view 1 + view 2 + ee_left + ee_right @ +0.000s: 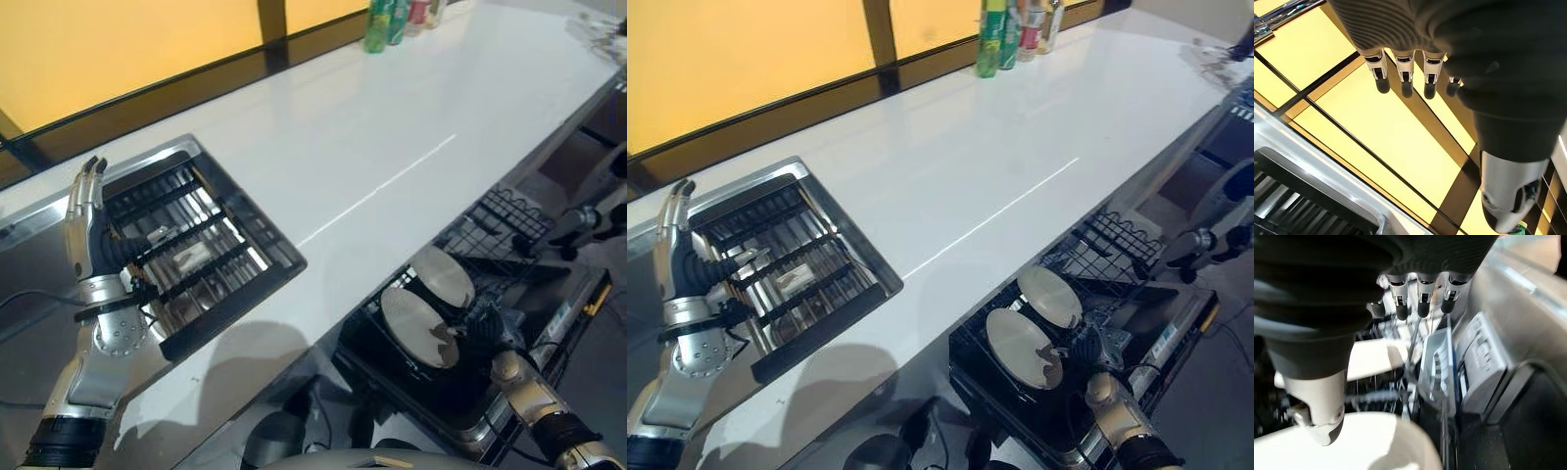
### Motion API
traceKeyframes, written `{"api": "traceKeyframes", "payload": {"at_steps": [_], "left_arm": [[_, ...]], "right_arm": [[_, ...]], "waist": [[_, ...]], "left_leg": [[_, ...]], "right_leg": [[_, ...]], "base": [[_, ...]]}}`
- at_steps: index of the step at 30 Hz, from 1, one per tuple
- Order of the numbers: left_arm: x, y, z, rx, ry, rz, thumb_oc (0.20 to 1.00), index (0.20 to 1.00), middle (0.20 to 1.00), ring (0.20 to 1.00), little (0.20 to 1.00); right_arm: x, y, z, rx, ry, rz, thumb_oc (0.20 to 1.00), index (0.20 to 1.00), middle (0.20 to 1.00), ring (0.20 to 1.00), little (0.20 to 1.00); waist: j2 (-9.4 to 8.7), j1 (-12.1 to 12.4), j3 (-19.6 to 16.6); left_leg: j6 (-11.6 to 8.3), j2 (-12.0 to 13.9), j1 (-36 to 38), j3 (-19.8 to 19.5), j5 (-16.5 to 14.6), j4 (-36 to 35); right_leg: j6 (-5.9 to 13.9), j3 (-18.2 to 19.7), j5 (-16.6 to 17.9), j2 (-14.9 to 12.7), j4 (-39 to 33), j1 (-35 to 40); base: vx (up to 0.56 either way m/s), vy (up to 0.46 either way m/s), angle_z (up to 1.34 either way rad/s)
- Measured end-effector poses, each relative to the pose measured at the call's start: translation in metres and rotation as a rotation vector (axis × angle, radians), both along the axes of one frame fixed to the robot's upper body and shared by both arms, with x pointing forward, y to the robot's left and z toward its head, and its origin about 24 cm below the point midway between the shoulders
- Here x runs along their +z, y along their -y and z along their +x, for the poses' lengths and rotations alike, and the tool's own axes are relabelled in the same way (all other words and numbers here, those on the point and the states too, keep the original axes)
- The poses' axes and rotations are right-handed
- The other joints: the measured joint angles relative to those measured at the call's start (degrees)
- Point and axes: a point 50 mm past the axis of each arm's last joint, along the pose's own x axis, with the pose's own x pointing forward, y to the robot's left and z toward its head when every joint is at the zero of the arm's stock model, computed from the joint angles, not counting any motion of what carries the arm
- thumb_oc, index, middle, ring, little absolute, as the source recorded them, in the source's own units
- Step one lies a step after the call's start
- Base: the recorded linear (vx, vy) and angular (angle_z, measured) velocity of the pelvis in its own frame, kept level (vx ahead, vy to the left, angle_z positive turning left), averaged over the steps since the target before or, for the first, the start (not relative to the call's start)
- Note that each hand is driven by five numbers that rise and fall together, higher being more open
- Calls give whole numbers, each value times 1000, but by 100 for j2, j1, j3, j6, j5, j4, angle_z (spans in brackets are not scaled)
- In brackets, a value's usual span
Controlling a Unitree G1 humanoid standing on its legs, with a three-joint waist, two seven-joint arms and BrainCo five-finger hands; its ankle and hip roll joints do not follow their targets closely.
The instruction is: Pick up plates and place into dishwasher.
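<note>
Two plates (421, 323) are standing in the dishwasher rack (490, 230) below the table (392, 127). The right hand (482, 331) is hovering beside the nearer plate, fingers relaxed, grasping nothing; a careless pull could knock it over. The left hand (86, 211) is standing open over the sink (171, 157).

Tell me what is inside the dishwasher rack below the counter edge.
Two round plates stand on edge in the dishwasher rack, the right hand at the nearer one. The hand and plates cover the rack behind them.

Both eye views look down from the head, sharing the white counter (392, 137) and dishwasher rack (1058, 392). Each wrist view looks along its own hand from very close.
</note>
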Motion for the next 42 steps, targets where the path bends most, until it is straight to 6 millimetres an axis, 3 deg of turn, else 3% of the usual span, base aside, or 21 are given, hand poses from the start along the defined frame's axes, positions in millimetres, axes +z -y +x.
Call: {"api": "traceKeyframes", "payload": {"at_steps": [9,11,15,20,23,28,35,42], "left_arm": [[-18,-6,-14,33,-75,-31,1000,1000,1000,1000,1000],[-23,-5,-17,38,-88,-48,1000,1000,1000,1000,1000],[-40,7,-20,28,-119,-109,1000,1000,1000,1000,1000],[-59,28,-22,-6,-148,-177,1000,1000,1000,1000,1000],[-64,33,-24,-2,-150,-202,1000,1000,1000,1000,1000],[-76,31,-38,17,-203,-218,1000,1000,1000,1000,1000],[-94,31,-62,18,-283,-229,1000,1000,1000,1000,1000],[-96,33,-73,-19,-275,-249,1000,1000,1000,1000,1000]], "right_arm": [[11,1,-10,-55,94,40,1000,1000,1000,1000,1000],[11,-2,-10,-88,141,114,1000,1000,1000,1000,1000],[9,-12,-10,-170,242,295,1000,1000,1000,1000,1000],[14,-13,-9,-193,332,325,1000,1000,1000,1000,1000],[16,-9,-9,-212,343,328,1000,1000,1000,1000,1000],[16,3,-18,-316,387,374,1000,1000,1000,1000,1000],[18,33,-49,-593,518,287,1000,1000,1000,1000,1000],[26,40,-53,-572,549,333,1000,1000,1000,1000,1000]], "waist": [[21,-240,-175],[80,-269,-193],[343,-369,-189],[933,-519,-85],[1135,-558,-94],[1326,-600,-32],[1438,-611,13],[1615,-645,-109]], "left_leg": [[19,31,341,206,-2,-119],[23,31,415,301,-4,-110],[73,-12,433,352,-30,1],[129,-128,438,452,-34,29],[136,-180,414,467,-34,46],[182,-263,401,458,-64,136],[216,-343,421,460,-87,242],[183,-512,500,486,-149,451]], "right_leg": [[40,207,-20,10,-1,192],[51,300,-18,8,5,197],[88,365,-31,-41,97,196],[187,463,-76,-162,270,143],[219,469,-146,-230,408,69],[282,381,-348,-337,771,-21],[298,264,-1022,-505,1854,-391],[283,320,-1478,-702,2666,-615]], "base": [[23,26,-12],[29,110,-19],[12,240,-10],[51,273,-7],[68,251,2],[96,200,12],[95,165,14],[74,91,1]]}}
